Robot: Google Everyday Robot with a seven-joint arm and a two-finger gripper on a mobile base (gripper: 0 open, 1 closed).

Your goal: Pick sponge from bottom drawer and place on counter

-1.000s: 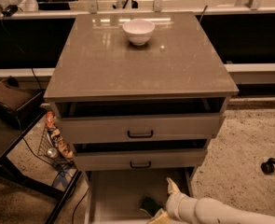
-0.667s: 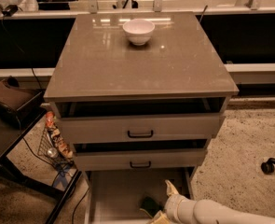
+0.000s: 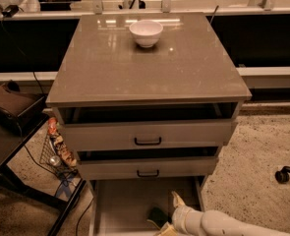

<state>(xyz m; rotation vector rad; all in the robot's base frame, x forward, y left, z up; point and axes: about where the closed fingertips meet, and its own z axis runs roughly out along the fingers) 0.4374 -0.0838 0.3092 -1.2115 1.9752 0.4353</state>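
Note:
The bottom drawer (image 3: pixel 120 205) is pulled out at the foot of the cabinet, a pale-grey shallow tray. The sponge (image 3: pixel 157 215), dark green, lies on its floor near the front right. My gripper (image 3: pixel 169 214) reaches into the drawer from the lower right on a white arm. Its fingers are spread: one fingertip (image 3: pixel 176 198) points up behind the sponge, the other sits low at the frame's bottom edge. The sponge lies at the mouth of the spread fingers and is partly hidden by them. The counter (image 3: pixel 134 68) is the glossy grey-brown top above.
A white bowl (image 3: pixel 146 32) stands at the back middle of the counter. Two grey-fronted drawers with black handles (image 3: pixel 148 141) stand slightly open above the bottom drawer. A dark side table (image 3: pixel 9 146) and a wire basket (image 3: pixel 56 151) stand at the left. A chair caster (image 3: pixel 282 175) is at the right.
The gripper has shifted very slightly left and down in the bottom drawer. The sponge, the drawers and the bowl have not moved.

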